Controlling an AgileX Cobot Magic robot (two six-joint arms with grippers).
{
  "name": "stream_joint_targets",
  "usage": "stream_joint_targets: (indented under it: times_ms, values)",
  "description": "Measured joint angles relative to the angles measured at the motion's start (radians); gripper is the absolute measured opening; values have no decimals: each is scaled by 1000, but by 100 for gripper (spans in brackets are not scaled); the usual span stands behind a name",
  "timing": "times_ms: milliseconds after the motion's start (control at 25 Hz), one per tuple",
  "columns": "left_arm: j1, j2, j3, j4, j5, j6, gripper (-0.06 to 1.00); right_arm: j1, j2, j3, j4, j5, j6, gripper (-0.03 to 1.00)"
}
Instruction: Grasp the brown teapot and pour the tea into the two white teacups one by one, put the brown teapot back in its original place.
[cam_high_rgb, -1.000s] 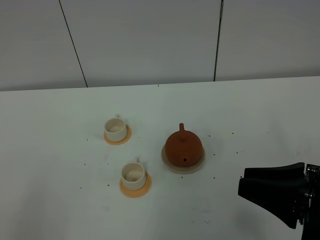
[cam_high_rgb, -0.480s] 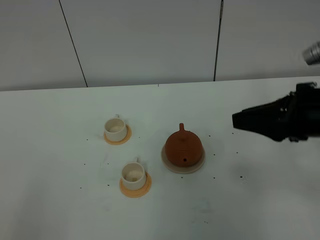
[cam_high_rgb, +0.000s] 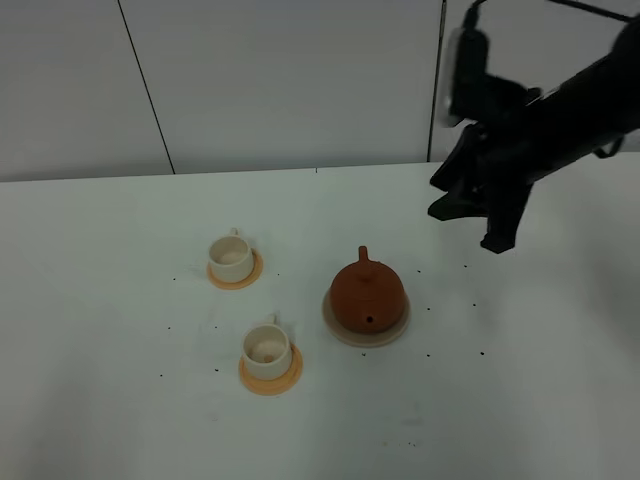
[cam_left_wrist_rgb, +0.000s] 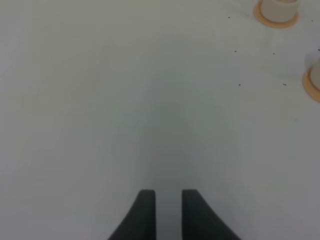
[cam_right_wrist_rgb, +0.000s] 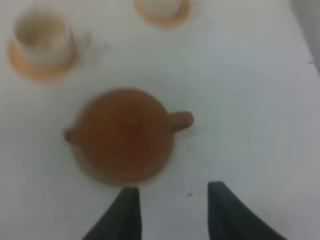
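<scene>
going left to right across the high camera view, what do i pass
far white teacup → near white teacup → brown teapot → right gripper

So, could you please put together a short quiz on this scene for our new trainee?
1. True or false: the brown teapot rests on the beige saucer.
2. The right claw is: A) shut on the teapot's handle; B) open, holding nothing; C) dipped into a cup.
3. How many white teacups stand on orange coasters?
Key: 1 true; 2 B; 3 two.
</scene>
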Motion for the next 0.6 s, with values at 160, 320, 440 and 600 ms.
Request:
stream_joint_targets:
  times_ms: [160,320,440,600]
  values:
    - [0,0,0,0,0,0,21,72,142,-123,-181,-33,-63,28]
    - [0,0,0,0,0,0,21,94,227,-222,-316,-51,-142,25]
    - [0,0,0,1,0,0,22,94,258,-263,-348,-101,-210,25]
    - [0,0,0,1,0,0,22,112,285,-269,-353,-169,-360,25]
